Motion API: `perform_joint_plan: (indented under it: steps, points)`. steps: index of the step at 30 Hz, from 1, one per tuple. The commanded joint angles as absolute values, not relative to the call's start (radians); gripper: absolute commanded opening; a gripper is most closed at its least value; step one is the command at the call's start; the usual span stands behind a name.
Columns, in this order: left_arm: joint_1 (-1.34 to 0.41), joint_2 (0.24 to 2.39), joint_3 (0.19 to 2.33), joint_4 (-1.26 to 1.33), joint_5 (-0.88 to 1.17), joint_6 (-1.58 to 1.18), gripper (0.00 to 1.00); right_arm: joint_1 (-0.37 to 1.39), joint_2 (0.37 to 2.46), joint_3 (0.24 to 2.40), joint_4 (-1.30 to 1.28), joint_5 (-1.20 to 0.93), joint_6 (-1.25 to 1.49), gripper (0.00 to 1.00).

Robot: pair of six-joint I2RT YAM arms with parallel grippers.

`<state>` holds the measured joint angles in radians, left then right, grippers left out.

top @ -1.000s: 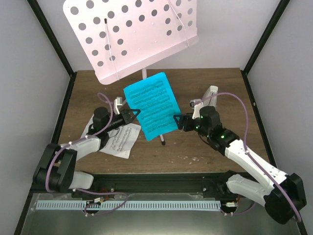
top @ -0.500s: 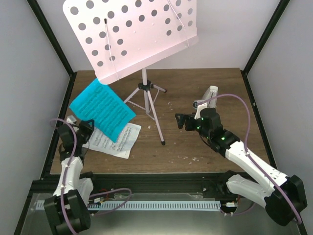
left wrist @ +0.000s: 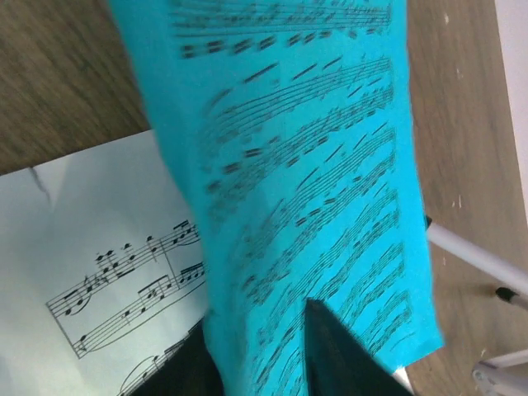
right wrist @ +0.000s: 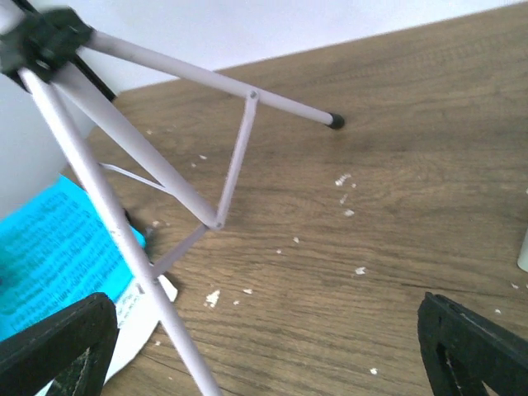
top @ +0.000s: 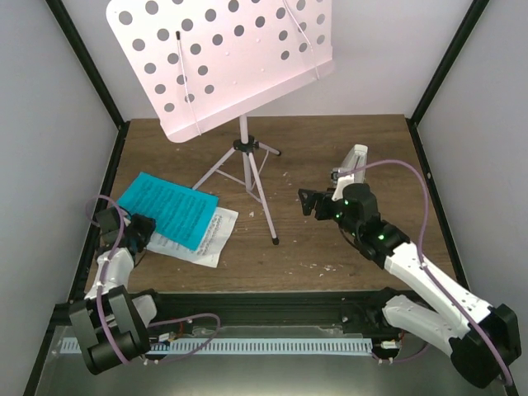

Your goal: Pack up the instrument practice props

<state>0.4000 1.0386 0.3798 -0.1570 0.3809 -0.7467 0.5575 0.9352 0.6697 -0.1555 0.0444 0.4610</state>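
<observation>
The teal booklet [top: 169, 212] lies low at the table's left, over loose white sheet music [top: 206, 237]. My left gripper [top: 140, 233] is at the booklet's near-left corner. In the left wrist view the teal cover [left wrist: 313, 165] runs between the two dark fingers of the left gripper [left wrist: 256, 351], which is starting to open. The pale pink music stand [top: 223, 58] stands at the back on thin tripod legs [top: 256, 186]. My right gripper [top: 311, 203] is open and holds nothing, with a stand leg [right wrist: 124, 239] ahead on its left. A small white metronome [top: 356, 158] stands behind the right arm.
White crumbs [right wrist: 346, 198] dot the wooden table [top: 330, 247]. Black frame posts [top: 91, 74] and grey walls close in both sides. The stand's desk overhangs the back left of the table. A purple cable [top: 412, 186] loops off the right arm.
The right gripper opened and let go of the teal booklet. The left arm swung the booklet from the middle to the left and lowered it onto the white sheets.
</observation>
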Motion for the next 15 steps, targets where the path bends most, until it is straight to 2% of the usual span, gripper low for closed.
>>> perform_joint_plan:
  steps: [1, 4, 5, 11, 15]
  points:
    - [0.407, 1.019, 0.408, -0.205, 0.336, -0.709, 0.43, 0.549, 0.842, 0.651, -0.095, 0.010, 0.439, 1.00]
    - [0.408, 0.983, 0.421, -0.235, 0.303, -0.704, 0.87, 0.550, 0.793, 0.633, -0.070, 0.009, 0.439, 1.00]
    - [0.409, 0.966, 0.428, -0.248, 0.286, -0.702, 0.98, 0.550, 0.781, 0.629, -0.065, 0.010, 0.439, 1.00]
    - [0.409, 0.880, 0.555, -0.341, 0.213, -0.593, 1.00, 0.550, 0.767, 0.628, -0.075, 0.055, 0.454, 1.00]
    - [0.401, 0.853, 0.659, -0.373, 0.343, -0.478, 1.00, 0.550, 0.792, 0.619, -0.071, 0.075, 0.480, 1.00]
